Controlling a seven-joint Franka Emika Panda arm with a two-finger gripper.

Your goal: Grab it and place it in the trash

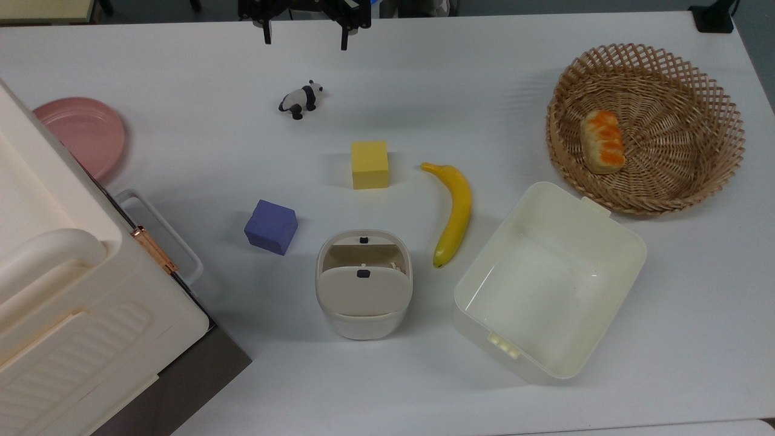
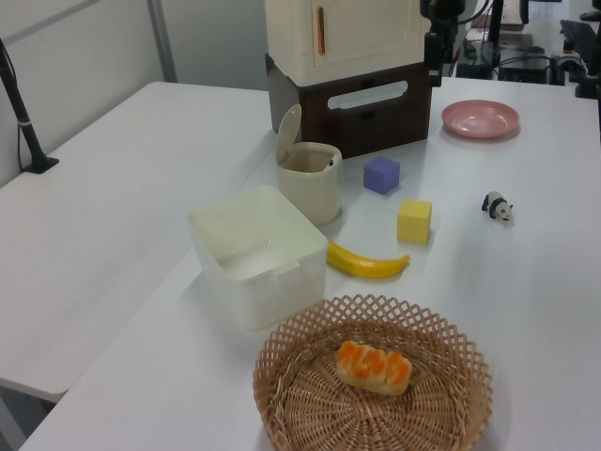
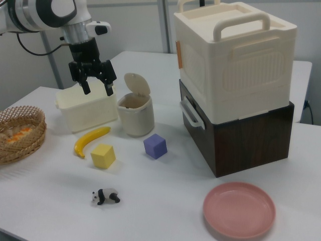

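The task's "it" is hidden from me. The trash is a small cream bin (image 1: 363,324) with its flip lid tipped open, standing mid-table (image 2: 310,197) (image 3: 135,123). My gripper (image 1: 304,41) hangs open and holds nothing. It sits high at the top view's top edge, well beyond the bin and past the panda figurine (image 1: 300,100). In the right view the gripper (image 3: 98,91) floats above the table, to the left of the bin, fingers spread. In the left view the gripper (image 2: 432,75) is at the far end by the stacked case.
Around the bin lie a purple cube (image 1: 270,226), a yellow cube (image 1: 369,164), a banana (image 1: 454,212) and an open cream box (image 1: 611,236). A wicker basket (image 1: 714,97) holds a bun. A pink plate (image 1: 82,133) and a large cream case (image 1: 54,290) stand at the top view's left.
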